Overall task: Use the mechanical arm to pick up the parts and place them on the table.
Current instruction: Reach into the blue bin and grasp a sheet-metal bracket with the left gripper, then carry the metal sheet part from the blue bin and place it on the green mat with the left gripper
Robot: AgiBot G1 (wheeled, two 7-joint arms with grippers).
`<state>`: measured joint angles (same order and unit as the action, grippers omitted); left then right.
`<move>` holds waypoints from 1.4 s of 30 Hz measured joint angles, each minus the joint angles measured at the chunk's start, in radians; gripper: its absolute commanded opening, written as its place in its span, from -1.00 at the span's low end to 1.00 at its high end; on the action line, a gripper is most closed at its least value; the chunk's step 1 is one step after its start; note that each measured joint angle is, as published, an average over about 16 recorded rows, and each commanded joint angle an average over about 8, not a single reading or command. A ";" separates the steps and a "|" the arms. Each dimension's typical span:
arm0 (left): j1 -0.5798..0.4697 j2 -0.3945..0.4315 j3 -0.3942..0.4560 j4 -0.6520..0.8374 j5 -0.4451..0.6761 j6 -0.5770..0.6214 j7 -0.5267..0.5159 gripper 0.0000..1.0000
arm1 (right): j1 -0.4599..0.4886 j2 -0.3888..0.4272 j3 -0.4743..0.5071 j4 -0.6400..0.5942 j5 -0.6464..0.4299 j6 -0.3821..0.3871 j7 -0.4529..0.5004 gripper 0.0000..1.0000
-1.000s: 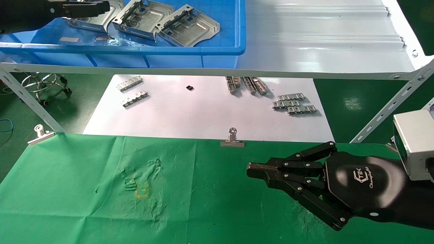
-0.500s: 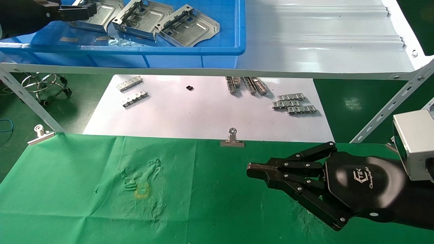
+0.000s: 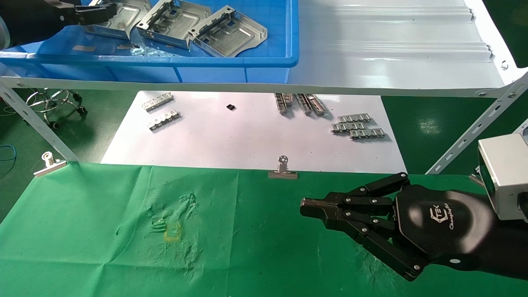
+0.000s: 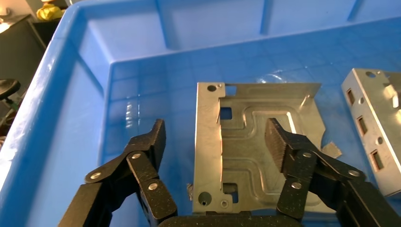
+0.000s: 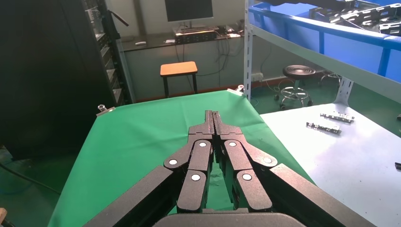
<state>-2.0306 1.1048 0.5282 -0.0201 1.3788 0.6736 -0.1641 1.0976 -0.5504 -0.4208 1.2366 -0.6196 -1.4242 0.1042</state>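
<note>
Three silvery stamped parts lie in the blue bin [image 3: 247, 62] at the back left: one on the left [image 3: 123, 20], one in the middle [image 3: 173, 18], one on the right [image 3: 229, 33]. My left gripper [image 3: 99, 10] hovers over the leftmost part [image 4: 255, 142], open, with one finger on each side of its folded rim and not touching it [image 4: 215, 136]. A second part [image 4: 376, 118] lies beside it. My right gripper [image 3: 305, 203] is shut and empty, parked high over the green table [image 3: 103, 247]; it also shows in the right wrist view [image 5: 213, 116].
The bin stands on a grey shelf [image 3: 392, 57] with slanted metal braces [image 3: 37, 123]. Below lies a white sheet [image 3: 247, 140] with small ridged strips [image 3: 357, 126]. Binder clips [image 3: 282, 169] hold the cloth. A yellowish mark [image 3: 172, 233] is on the cloth.
My left gripper has drawn back a little to the left over the leftmost part in the bin. The right arm has not moved.
</note>
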 measured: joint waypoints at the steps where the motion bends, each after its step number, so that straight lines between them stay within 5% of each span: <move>1: 0.000 0.001 0.000 0.002 0.000 -0.002 0.002 -1.00 | 0.000 0.000 0.000 0.000 0.000 0.000 0.000 -1.00; 30: -0.005 -0.007 -0.008 0.008 -0.010 -0.012 0.031 -1.00 | 0.000 0.000 0.000 0.000 0.000 0.000 0.000 -1.00; 42: -0.023 -0.069 -0.055 -0.046 -0.083 0.176 0.087 -1.00 | 0.000 0.000 0.000 0.000 0.000 0.000 0.000 -1.00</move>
<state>-2.0538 1.0362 0.4728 -0.0659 1.2960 0.8496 -0.0773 1.0976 -0.5504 -0.4209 1.2366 -0.6195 -1.4242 0.1042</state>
